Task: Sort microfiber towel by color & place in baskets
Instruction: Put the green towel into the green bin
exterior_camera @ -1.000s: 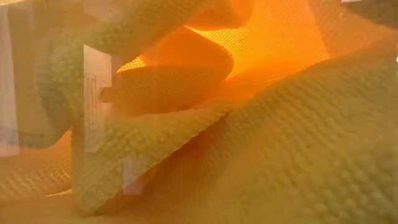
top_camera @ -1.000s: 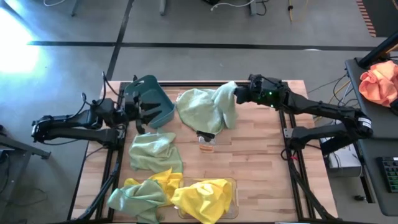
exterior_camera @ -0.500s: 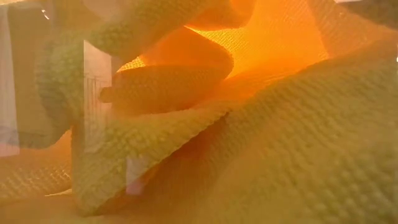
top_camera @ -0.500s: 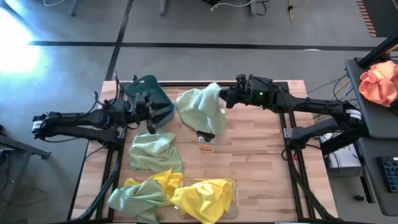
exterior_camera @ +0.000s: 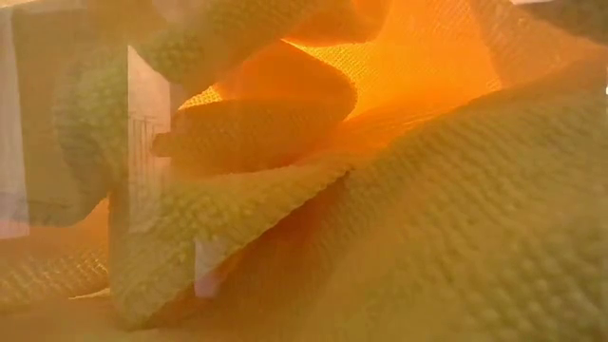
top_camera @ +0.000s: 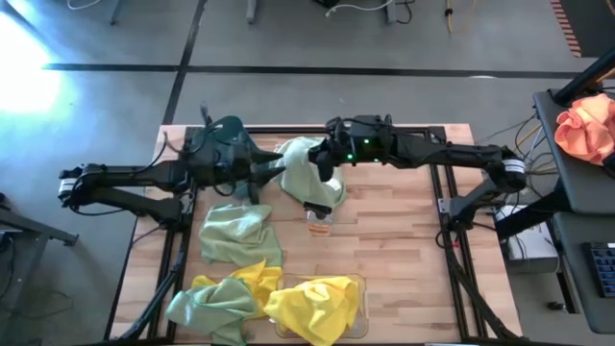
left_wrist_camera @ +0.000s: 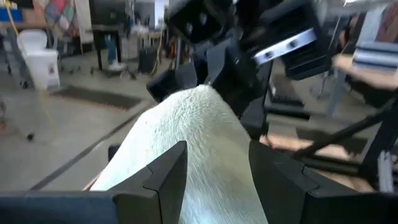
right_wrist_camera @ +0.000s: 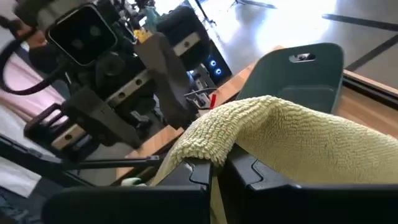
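Observation:
My right gripper [top_camera: 325,157] is shut on a pale green microfiber towel [top_camera: 309,178] above the table's far middle. My left gripper [top_camera: 274,165] is open and level beside that towel, its fingers [left_wrist_camera: 168,174] on either side of the hanging cloth [left_wrist_camera: 186,149]. The teal basket [top_camera: 229,135] stands at the far left, partly under my left arm. A second green towel [top_camera: 235,231] lies flat on the table. Green and yellow towels [top_camera: 221,298] lie near the front edge. A yellow towel [top_camera: 317,306] sits in the clear basket [top_camera: 360,282] and fills the low view [exterior_camera: 399,209]. My right gripper pinches a bunched fold at the green towel's top [right_wrist_camera: 211,140] between its two fingers, coming nearly level from the table's right. The cloth drapes over the fingertips and hangs below them, its lower end [top_camera: 322,200] resting on the table. Whether my left gripper touches the towel cannot be told.
A small amber-and-black object [top_camera: 319,219] sits on the table just below the hanging towel. An orange-pink cloth [top_camera: 586,125] lies on a side stand off the table's right. Bare wood shows on the table's right half [top_camera: 394,240].
My right gripper has gone toward the table's left edge and up with the green towel, which has drawn together from spread out into a narrow hanging bunch. My left gripper has gone toward the table's right, past the teal basket, up to the towel.

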Available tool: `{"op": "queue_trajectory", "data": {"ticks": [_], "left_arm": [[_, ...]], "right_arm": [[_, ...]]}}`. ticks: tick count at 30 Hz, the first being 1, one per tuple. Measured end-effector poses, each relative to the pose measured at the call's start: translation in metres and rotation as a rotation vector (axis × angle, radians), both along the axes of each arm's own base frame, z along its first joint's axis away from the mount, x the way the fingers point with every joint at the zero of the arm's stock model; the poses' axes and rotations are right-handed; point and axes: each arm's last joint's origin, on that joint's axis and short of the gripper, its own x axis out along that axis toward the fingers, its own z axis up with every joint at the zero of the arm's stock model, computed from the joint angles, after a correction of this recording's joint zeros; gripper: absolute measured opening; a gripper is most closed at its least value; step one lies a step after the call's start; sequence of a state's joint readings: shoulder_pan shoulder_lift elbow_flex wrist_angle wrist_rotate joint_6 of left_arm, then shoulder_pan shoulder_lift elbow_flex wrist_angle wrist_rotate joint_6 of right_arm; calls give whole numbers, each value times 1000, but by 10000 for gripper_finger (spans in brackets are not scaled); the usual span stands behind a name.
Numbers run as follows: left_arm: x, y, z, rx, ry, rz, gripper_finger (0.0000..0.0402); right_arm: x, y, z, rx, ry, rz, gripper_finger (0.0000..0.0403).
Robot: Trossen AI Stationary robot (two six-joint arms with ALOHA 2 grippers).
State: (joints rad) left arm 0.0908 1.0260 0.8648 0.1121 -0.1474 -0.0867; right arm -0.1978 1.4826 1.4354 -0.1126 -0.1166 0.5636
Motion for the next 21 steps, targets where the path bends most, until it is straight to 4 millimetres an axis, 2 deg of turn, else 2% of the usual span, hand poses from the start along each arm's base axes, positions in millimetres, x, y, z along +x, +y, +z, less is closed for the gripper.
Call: {"op": "queue_trajectory", "data": {"ticks": [4,8,16,21], "left_arm": [[10,2,6,6,69,3,157],[14,2,12,37,95,0,157],[15,8,10,40,112,20,157],[14,14,10,38,112,42,157]], "right_arm": [[6,1,4,-6,-2,49,9],[4,2,11,-31,-25,60,9],[-9,6,26,-42,-66,85,9],[-10,11,28,-38,-74,123,9]]}}
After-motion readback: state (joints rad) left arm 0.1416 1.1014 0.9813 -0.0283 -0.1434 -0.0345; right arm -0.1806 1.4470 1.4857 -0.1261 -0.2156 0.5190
